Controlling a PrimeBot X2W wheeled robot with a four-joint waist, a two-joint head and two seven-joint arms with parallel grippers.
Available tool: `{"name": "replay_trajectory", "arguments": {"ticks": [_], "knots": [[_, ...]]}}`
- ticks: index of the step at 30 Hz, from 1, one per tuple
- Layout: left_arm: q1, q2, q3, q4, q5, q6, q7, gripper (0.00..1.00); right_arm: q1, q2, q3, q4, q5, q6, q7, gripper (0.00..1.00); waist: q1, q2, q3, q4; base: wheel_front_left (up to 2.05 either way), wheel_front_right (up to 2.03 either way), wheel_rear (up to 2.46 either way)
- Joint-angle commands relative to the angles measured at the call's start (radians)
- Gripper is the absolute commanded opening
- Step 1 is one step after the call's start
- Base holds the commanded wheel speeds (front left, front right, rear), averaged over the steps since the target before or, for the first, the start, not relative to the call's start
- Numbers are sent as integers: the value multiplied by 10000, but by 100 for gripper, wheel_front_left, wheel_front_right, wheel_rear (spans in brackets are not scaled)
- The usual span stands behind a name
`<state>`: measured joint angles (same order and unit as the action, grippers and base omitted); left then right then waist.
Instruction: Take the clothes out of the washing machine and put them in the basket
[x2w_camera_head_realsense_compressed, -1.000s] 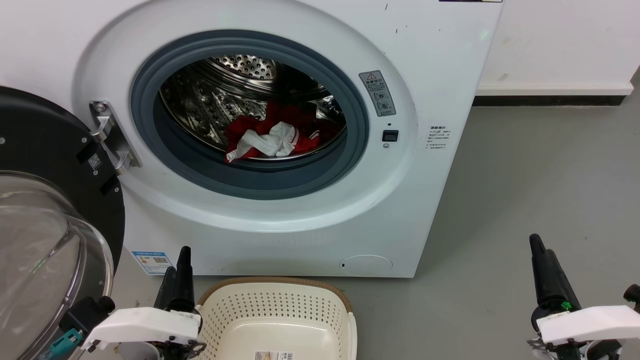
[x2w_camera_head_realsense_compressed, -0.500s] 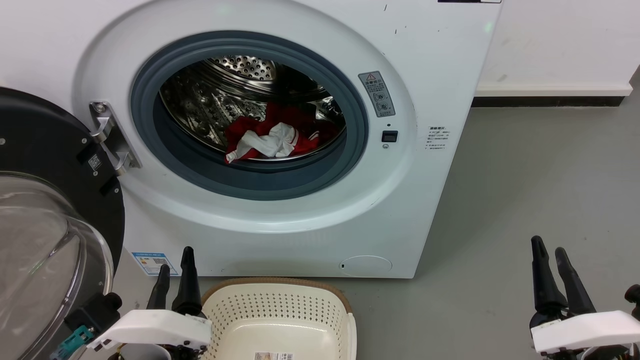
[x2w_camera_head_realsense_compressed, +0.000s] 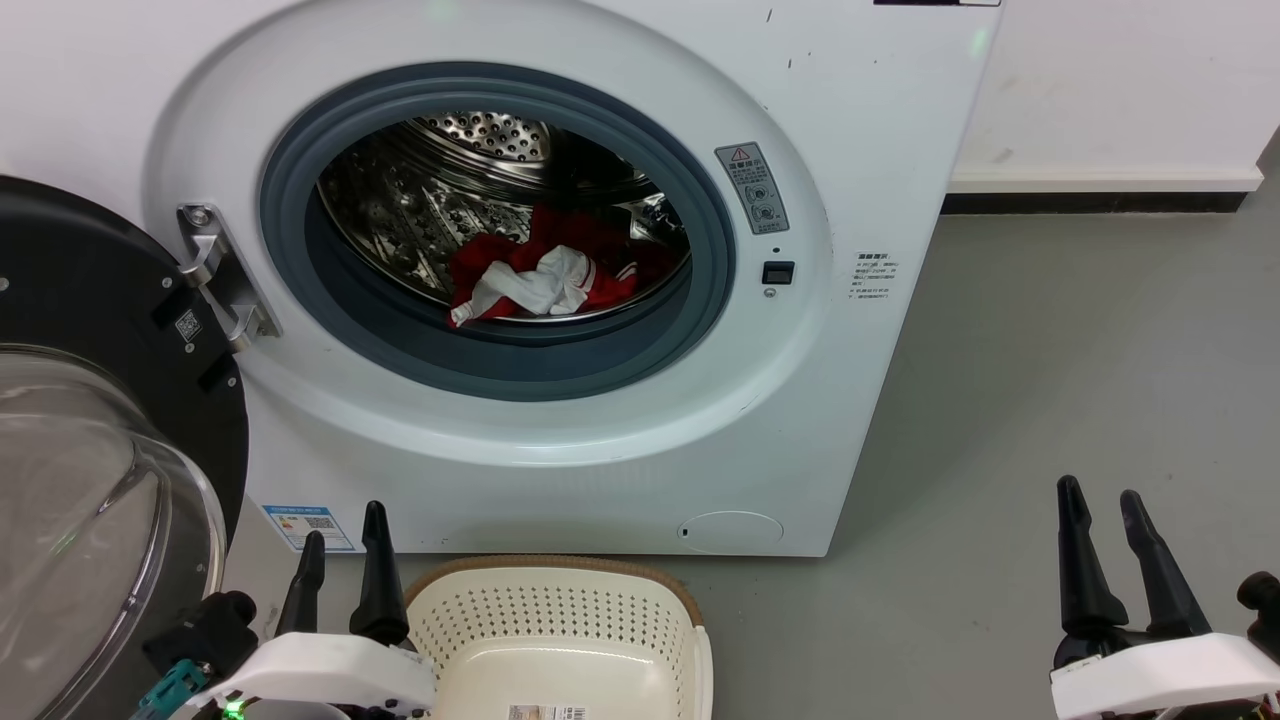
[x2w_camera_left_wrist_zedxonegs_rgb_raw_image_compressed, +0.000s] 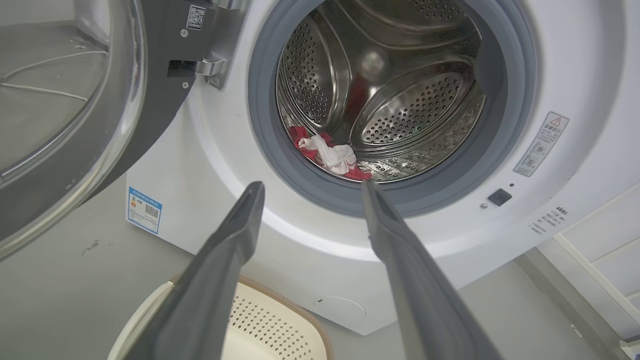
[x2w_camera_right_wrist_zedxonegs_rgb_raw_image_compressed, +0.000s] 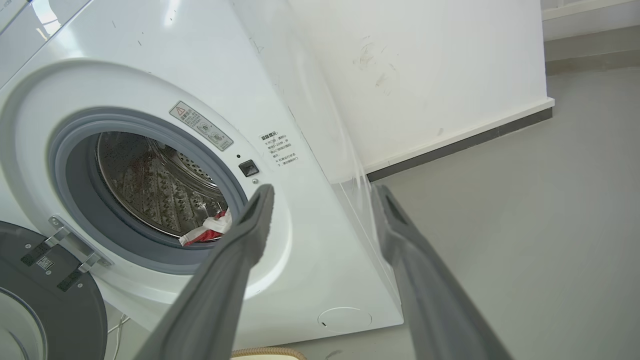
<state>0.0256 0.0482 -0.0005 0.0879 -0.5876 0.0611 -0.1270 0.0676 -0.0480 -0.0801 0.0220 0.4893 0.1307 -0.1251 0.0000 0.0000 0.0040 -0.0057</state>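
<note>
The white washing machine (x2w_camera_head_realsense_compressed: 880, 130) (x2w_camera_left_wrist_zedxonegs_rgb_raw_image_compressed: 590, 60) (x2w_camera_right_wrist_zedxonegs_rgb_raw_image_compressed: 165, 65) stands with its porthole open. Red clothes (x2w_camera_head_realsense_compressed: 545, 265) (x2w_camera_left_wrist_zedxonegs_rgb_raw_image_compressed: 330, 155) (x2w_camera_right_wrist_zedxonegs_rgb_raw_image_compressed: 207, 232) with white trim lie bunched at the bottom of the steel drum. The cream basket (x2w_camera_head_realsense_compressed: 560, 625) (x2w_camera_left_wrist_zedxonegs_rgb_raw_image_compressed: 260, 325) sits on the floor just in front of the machine. My left gripper (x2w_camera_head_realsense_compressed: 344, 522) (x2w_camera_left_wrist_zedxonegs_rgb_raw_image_compressed: 310, 186) is open and empty at the basket's left rim. My right gripper (x2w_camera_head_realsense_compressed: 1100, 492) (x2w_camera_right_wrist_zedxonegs_rgb_raw_image_compressed: 322, 189) is open and empty over the floor at the lower right, well apart from the machine.
The black-rimmed glass door (x2w_camera_head_realsense_compressed: 90, 400) (x2w_camera_left_wrist_zedxonegs_rgb_raw_image_compressed: 75, 100) (x2w_camera_right_wrist_zedxonegs_rgb_raw_image_compressed: 45, 290) hangs open on the left, close beside my left arm. Grey floor (x2w_camera_head_realsense_compressed: 1080, 350) stretches to the right of the machine. A white wall with dark skirting (x2w_camera_head_realsense_compressed: 1100, 195) runs behind.
Both grippers have stayed open: the fingers of each were apart a second ago and still stand spread. The clothes and basket have not moved.
</note>
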Motion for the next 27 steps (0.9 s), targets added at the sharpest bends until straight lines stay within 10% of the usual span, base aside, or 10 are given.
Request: {"name": "replay_trajectory", "arguments": {"ticks": [1, 27], "knots": [[-2, 23, -22, -159, 259, 39, -90, 100, 57, -38, 7, -190, -293, 0, -105, 100, 0, 0, 1, -2, 0, 0, 0], [432, 248, -427, -267, 3135, 531, -735, 100, 588, -38, 127, -566, -3125, -1, -741, 100, 0, 0, -117, -37, 0, 0, 0]]}}
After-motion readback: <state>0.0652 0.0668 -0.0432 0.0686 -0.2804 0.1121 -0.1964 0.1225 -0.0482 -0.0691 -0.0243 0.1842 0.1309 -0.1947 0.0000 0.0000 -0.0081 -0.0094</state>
